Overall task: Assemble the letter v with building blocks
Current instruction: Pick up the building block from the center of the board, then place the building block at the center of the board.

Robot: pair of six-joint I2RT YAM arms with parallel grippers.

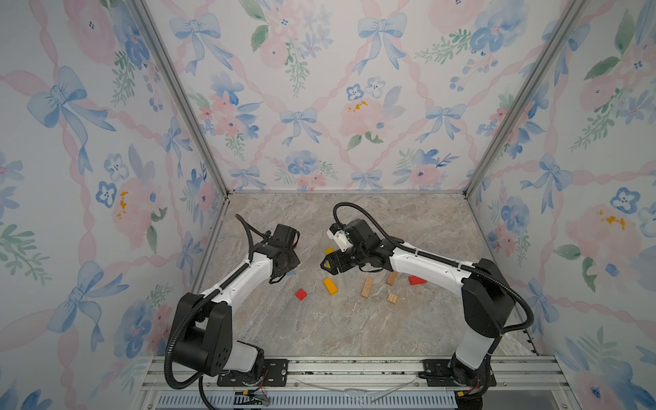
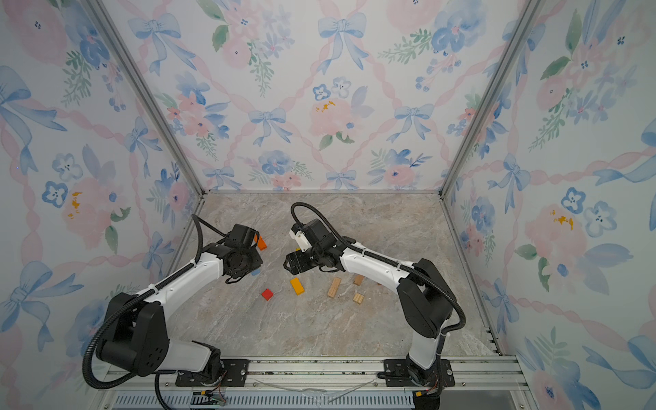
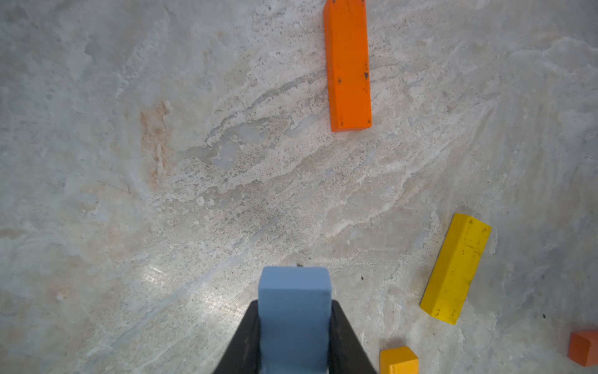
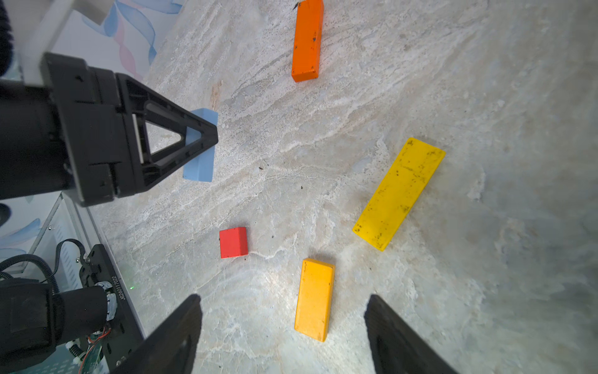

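My left gripper [image 3: 294, 304] is shut on a light blue block [image 3: 294, 291], held on edge close to the marble floor; it also shows in the right wrist view, left gripper [image 4: 207, 136] and blue block [image 4: 200, 168]. Beyond it lie a long orange block [image 3: 348, 64] and a long yellow block [image 3: 456, 268]. My right gripper [image 4: 283, 299] hangs open above an amber block [image 4: 314, 299], with a small red block [image 4: 233, 242] beside it. In both top views the amber block [image 1: 330, 286] and the red block [image 1: 301, 294] lie between the arms.
Three tan wooden blocks [image 1: 367, 287], [image 1: 392, 278], [image 1: 392, 298] lie under the right arm, with another red block [image 1: 417, 280] partly hidden by it. Floral walls [image 1: 106, 213] close in three sides. A metal rail [image 1: 355, 369] runs along the front edge.
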